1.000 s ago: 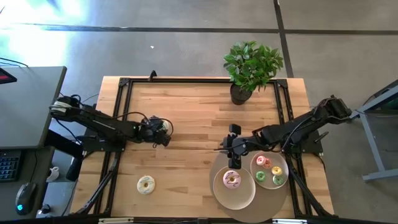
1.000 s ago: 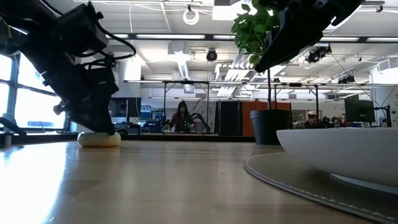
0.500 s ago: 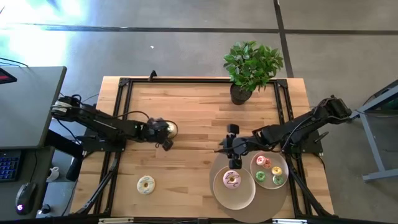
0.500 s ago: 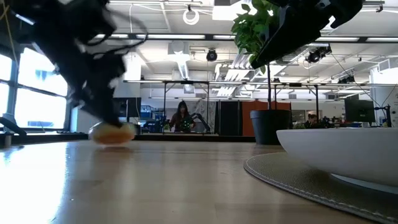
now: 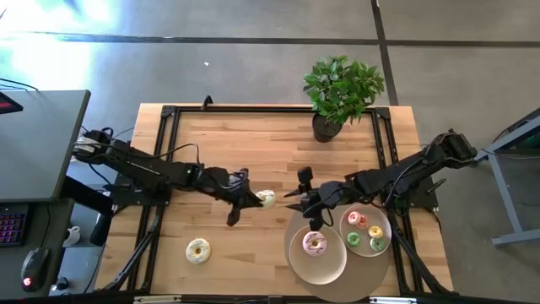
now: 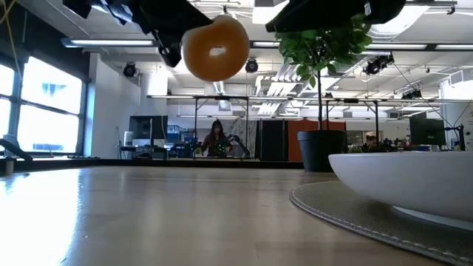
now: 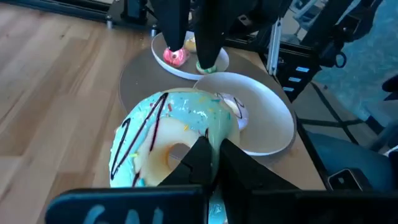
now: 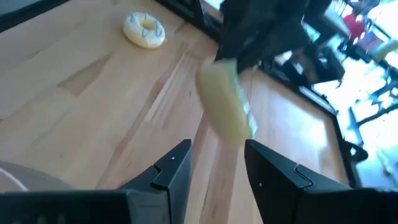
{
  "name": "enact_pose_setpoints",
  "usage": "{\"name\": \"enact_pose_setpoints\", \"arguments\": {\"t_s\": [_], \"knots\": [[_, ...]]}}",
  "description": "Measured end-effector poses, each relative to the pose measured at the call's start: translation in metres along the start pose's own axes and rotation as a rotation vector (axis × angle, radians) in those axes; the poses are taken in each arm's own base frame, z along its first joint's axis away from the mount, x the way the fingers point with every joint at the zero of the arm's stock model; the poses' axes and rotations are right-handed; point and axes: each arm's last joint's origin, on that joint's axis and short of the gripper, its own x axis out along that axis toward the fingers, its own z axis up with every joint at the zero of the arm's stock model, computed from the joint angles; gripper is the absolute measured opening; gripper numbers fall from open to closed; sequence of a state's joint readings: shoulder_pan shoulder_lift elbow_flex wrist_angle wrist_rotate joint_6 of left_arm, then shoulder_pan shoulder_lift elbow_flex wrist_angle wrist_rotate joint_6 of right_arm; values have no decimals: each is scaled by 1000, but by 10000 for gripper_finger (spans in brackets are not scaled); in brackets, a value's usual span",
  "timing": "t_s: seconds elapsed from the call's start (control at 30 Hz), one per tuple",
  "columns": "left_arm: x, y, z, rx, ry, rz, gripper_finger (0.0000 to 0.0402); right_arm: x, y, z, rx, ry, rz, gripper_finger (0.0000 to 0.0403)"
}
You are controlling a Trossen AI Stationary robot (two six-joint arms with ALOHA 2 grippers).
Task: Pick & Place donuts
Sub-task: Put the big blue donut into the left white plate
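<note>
A donut [image 5: 267,199] iced pale blue with dark stripes hangs in the air at mid-table, with my left gripper [image 5: 256,201] shut on it. In the low view the donut [image 6: 215,47] shows its plain underside and hole. My right gripper [image 5: 301,193] stands open just right of it, over the left edge of the round mat [image 5: 297,221], nothing between its fingers [image 8: 171,167]. A pink donut [image 5: 315,243] lies on the larger beige plate [image 5: 331,263]. Several donuts lie on the smaller plate [image 5: 365,217]. A white-iced donut [image 5: 197,251] lies flat on the wood at the near left. My left gripper pinches the donut's ring [image 7: 219,132] between its two fingers, one finger [image 7: 194,163] at the hole and the other at the outer side. The fingers reach level from the table's left. The donut is lifted clear of the table and stands on edge.
A potted plant [image 5: 340,93] stands at the far right of the table. Black frame rails [image 5: 253,109] run along the table's edges. Bare wood lies across the middle and far left. In the left wrist view both plates [image 7: 267,118] lie just beyond the held donut.
My left gripper has shut on the donut at the table's left middle, lifted it clear and carried it toward the table's right, toward the plates. The donut, flat on the wood before, now stands on edge in the air.
</note>
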State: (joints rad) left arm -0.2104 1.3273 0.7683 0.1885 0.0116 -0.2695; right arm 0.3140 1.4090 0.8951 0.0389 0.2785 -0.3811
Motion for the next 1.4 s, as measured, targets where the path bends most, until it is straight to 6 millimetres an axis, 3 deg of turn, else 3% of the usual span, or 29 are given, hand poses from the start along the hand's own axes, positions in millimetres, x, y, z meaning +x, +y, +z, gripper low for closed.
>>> {"name": "enact_pose_setpoints", "arguments": {"t_s": [0.17,0.47,0.9,1.4], "knots": [[16,0,-1,35,-3,-18,9,2,-3,3,1,-33,-18,145],[34,-5,21,109,-42,-14,10,5,-5,0,61,-58,85,145],[34,0,16,77,8,134,10,5,-5,-1,84,-56,103,145],[35,-4,22,77,-37,33,10,5,-6,-3,25,-13,35,146]]}}
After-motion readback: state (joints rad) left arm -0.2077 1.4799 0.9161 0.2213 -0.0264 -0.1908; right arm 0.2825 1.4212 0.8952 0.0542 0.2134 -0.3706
